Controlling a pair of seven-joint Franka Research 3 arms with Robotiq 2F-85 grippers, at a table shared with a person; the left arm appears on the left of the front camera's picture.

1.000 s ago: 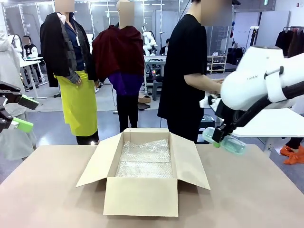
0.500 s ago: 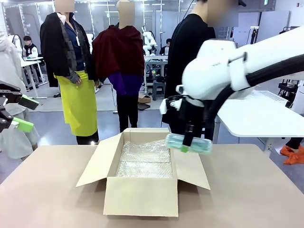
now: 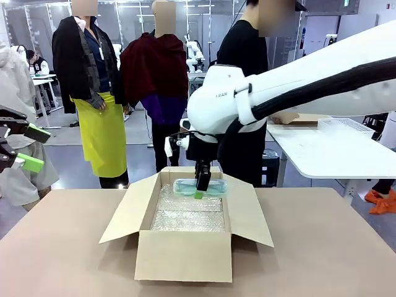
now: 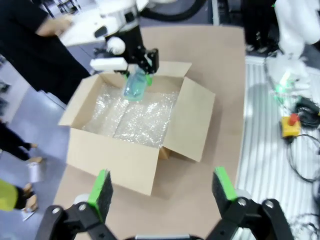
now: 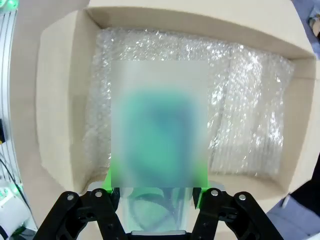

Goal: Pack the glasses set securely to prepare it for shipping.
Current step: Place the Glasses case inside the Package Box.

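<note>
While the mint-green pack (image 3: 215, 187) is clamped between the narrowed fingers of the right gripper (image 3: 201, 185), it is held level in the air over the open cardboard box (image 3: 184, 255), toward the box's 12 o'clock wall as seen from the front, and is not yet set down. The box floor is seen to be lined with a bubble wrap sheet (image 3: 185, 215), so the padding step is judged done; the flaps are folded outward. The left gripper (image 3: 35, 148) is seen at 9 o'clock of the front view, off the edge of the table (image 3: 322, 247), its jaws spread wide with nothing between them. Lowering and release of the pack onto the wrap are judged to be the step in hand; the rest of the set, a covering layer and the closing of the flaps are judged to be left
</note>
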